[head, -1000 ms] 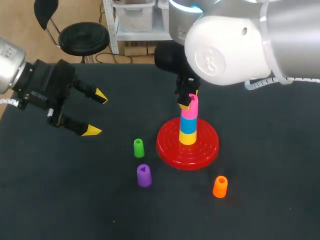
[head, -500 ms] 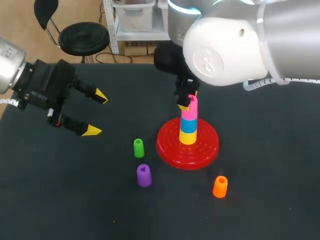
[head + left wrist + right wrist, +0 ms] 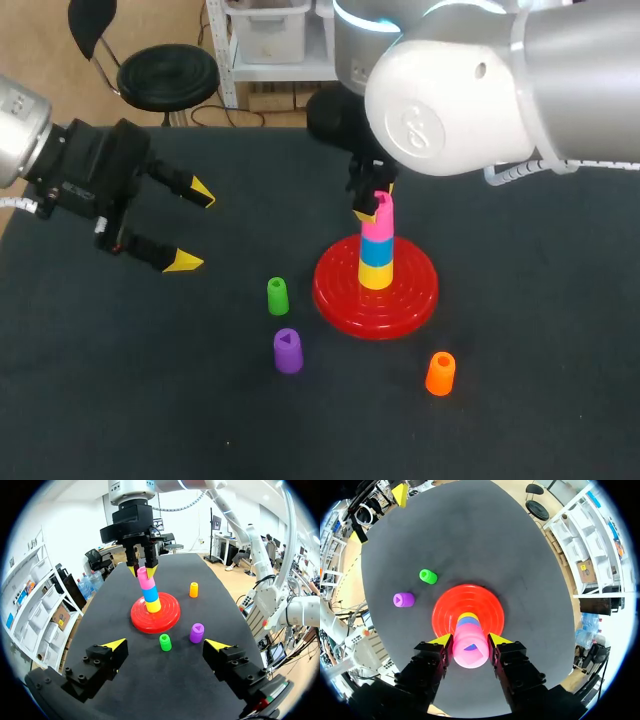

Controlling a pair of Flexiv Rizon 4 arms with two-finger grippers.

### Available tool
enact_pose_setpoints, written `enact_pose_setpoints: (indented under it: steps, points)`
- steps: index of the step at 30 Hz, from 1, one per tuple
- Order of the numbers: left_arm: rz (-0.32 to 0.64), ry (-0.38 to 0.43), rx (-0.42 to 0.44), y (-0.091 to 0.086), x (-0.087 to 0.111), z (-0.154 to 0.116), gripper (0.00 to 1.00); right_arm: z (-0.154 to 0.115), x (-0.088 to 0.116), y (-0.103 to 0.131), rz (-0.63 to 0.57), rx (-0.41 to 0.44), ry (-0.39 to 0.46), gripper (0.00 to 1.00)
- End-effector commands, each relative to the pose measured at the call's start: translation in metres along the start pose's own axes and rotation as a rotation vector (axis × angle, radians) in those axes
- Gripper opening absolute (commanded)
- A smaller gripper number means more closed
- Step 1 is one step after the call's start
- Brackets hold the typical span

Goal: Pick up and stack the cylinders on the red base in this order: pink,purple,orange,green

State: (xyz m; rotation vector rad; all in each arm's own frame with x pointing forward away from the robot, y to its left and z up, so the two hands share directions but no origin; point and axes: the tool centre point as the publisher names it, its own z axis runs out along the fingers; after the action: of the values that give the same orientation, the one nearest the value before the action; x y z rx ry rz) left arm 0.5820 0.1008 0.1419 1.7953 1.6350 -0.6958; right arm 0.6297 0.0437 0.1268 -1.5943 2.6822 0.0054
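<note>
Hardly anything shifts: my right claw (image 3: 372, 205) still grips the pink cylinder (image 3: 379, 222) stacked mid-frame; purple cylinder (image 3: 288, 351), orange cylinder (image 3: 440, 373), green cylinder (image 3: 277, 296) remain loose; left claw (image 3: 193, 228) gapes.

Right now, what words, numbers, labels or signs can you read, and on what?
Words, numbers: none on the red base or table.
Sign: a triangle atop the purple cylinder and the pink cylinder.
Embossed mark on the right arm: too faint to read.
</note>
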Motion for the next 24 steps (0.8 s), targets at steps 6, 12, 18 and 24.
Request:
enact_pose_setpoints:
  steps: [6,12,18,24]
  points:
    - [0.002,-0.003,-0.001,0.0,0.001,0.0,1.0,0.003,0.004,-0.002,0.014,-0.001,-0.017,0.0]
    - [0.002,-0.003,-0.001,0.0,0.001,0.0,1.0,0.002,0.005,-0.002,0.014,0.004,-0.022,0.0]
    - [0.002,-0.003,-0.001,0.0,0.001,0.0,1.0,-0.001,0.006,-0.001,0.01,0.018,-0.028,1.0]
    - [0.002,-0.003,-0.001,0.0,0.001,0.0,1.0,-0.008,0.006,-0.002,0.018,0.036,-0.055,1.0]
